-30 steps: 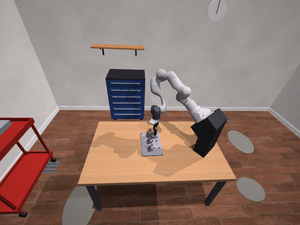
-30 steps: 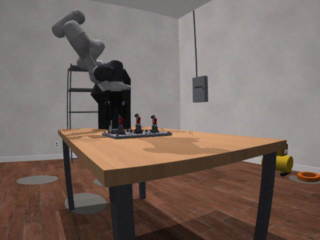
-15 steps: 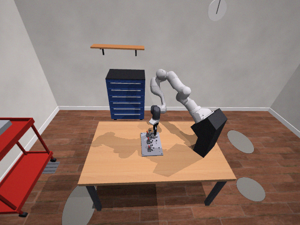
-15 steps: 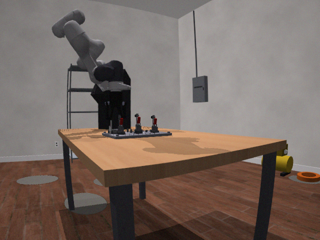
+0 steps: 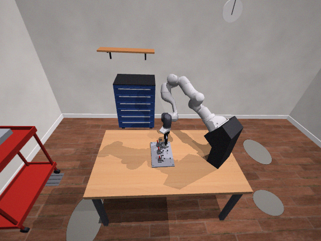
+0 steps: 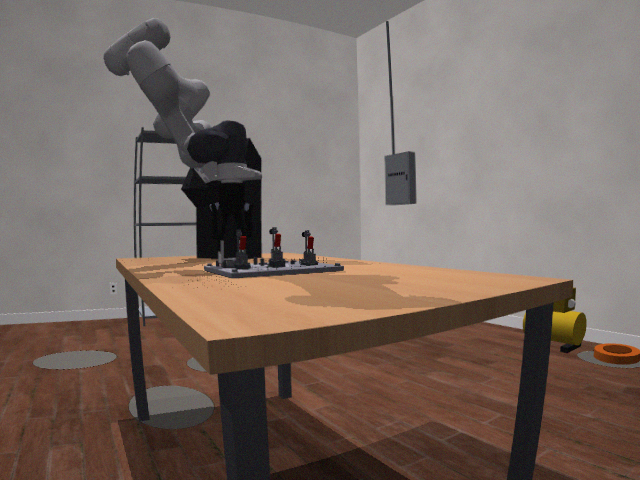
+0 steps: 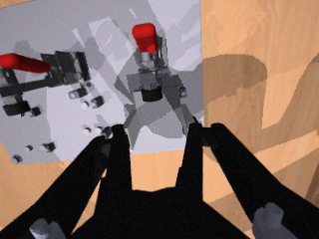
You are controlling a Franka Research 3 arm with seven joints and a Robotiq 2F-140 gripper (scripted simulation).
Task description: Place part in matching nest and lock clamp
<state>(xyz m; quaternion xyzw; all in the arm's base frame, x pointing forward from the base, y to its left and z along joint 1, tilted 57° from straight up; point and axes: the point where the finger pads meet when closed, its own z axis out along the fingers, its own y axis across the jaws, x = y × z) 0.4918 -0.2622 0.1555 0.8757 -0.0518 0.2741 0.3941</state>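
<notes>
My gripper (image 7: pixel 159 116) (image 5: pixel 165 140) (image 6: pixel 230 238) points down and is shut on the grey part (image 7: pixel 151 117), which sits between the two black fingertips. It holds the part over the end nest of the grey fixture plate (image 7: pixel 100 27) (image 5: pixel 169 162) (image 6: pixel 323 267), the nest nearest the arm's base. That nest's clamp, with its red handle (image 7: pixel 145 37) (image 6: pixel 242 242), stands just beyond the part. A second clamp's red handle (image 7: pixel 19 62) shows to the left in the wrist view. I cannot tell whether the part touches the rest pads.
The plate carries three clamps in a row on a wooden table (image 5: pixel 129 178) (image 6: pixel 336 310). The arm's black base block (image 5: pixel 222 145) stands at the table's right side. A blue drawer cabinet (image 5: pixel 134 103) stands behind the table and a red cart (image 5: pixel 20 165) to the left.
</notes>
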